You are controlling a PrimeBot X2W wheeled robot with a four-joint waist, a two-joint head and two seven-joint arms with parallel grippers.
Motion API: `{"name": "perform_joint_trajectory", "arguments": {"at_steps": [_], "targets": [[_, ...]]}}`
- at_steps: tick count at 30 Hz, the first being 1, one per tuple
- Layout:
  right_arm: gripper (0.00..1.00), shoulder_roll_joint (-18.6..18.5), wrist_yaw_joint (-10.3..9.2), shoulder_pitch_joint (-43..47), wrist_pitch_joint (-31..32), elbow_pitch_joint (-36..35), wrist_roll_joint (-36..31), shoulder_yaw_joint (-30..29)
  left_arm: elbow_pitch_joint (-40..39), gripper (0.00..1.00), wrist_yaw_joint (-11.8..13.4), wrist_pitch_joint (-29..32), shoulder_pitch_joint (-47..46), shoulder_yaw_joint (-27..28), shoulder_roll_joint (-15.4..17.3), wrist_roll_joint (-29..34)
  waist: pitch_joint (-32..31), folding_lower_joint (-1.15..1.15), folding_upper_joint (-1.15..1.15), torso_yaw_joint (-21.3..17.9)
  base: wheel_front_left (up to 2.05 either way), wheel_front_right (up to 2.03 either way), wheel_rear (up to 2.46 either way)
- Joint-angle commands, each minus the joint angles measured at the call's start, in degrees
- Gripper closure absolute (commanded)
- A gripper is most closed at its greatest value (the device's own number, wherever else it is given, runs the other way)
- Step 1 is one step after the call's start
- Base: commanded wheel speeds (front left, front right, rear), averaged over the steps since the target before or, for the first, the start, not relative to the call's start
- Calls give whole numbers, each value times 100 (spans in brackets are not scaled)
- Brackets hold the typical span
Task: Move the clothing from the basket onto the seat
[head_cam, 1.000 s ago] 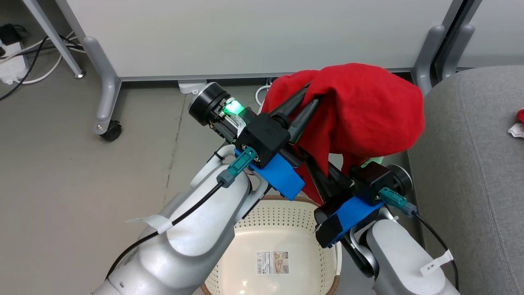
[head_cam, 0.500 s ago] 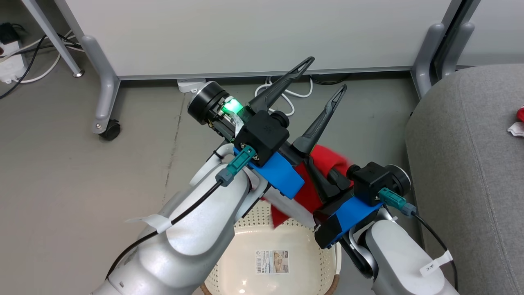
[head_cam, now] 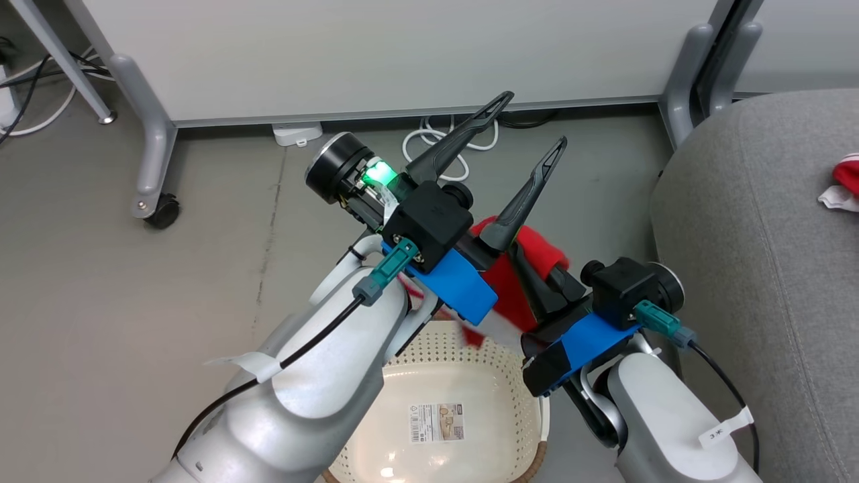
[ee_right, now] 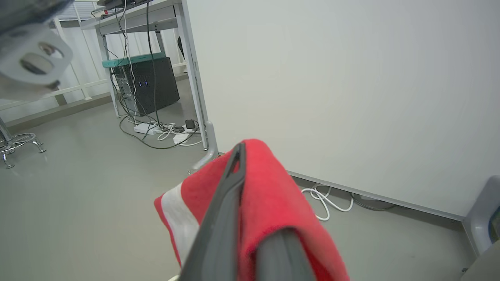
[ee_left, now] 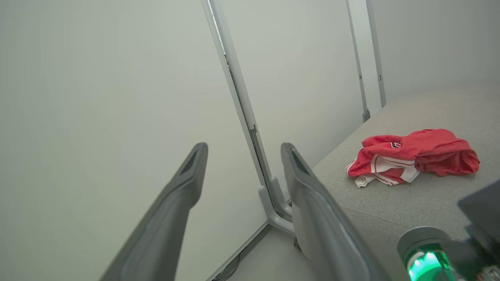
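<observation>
Progress status, head view: the left gripper [head_cam: 533, 119] hangs above and beyond the far rim of the basket [head_cam: 470, 349]. Its jaws are spread wide with nothing between them. The right gripper [head_cam: 530, 285] sits above the basket's far right corner, jaws pressed together on a red garment [head_cam: 537, 249]. This garment drapes down toward the basket's far rim and is clear of the basket floor. The seat [head_cam: 751, 235] stands to the right of the basket. A second garment [head_cam: 847, 178] lies on it, well apart from the basket. The visible basket floor carries a label [head_cam: 436, 422]; the left forearm hides the rest.

Left wrist view: the left gripper [ee_left: 243, 148] shows both fingers parted and bare. Beyond them the second garment [ee_left: 414, 156], red with white stripes, rests bunched on the seat [ee_left: 390, 203].

Right wrist view: the right gripper [ee_right: 238, 175] pinches the red garment [ee_right: 273, 187]. Fabric folds over one finger, and a white stripe shows on the hanging side.

Assessment:
- One garment counts as delivered to the seat.
- One garment is lifted out of the basket but not yet over the seat. It rides on the right gripper alone.
- Carrying it rightward from the basket and releasing it on the cushion remain.
- Whether more clothing sits in the hidden part of the basket cannot be determined.
</observation>
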Motion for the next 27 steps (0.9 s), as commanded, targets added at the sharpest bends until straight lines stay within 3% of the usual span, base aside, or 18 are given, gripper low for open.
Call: {"name": "perform_joint_trajectory", "arguments": {"at_steps": [1,27], "targets": [[100,-12,3,-15,-1,-52,-32,-40,17,0,7,-15,45,13,1,39,31,0,0,-47,0,0,0],[100,-9,3,94,-1,-628,-617,-1183,150,0,-65,-15,39,-330,102,86,489,0,0,-1168,0,0,0]]}}
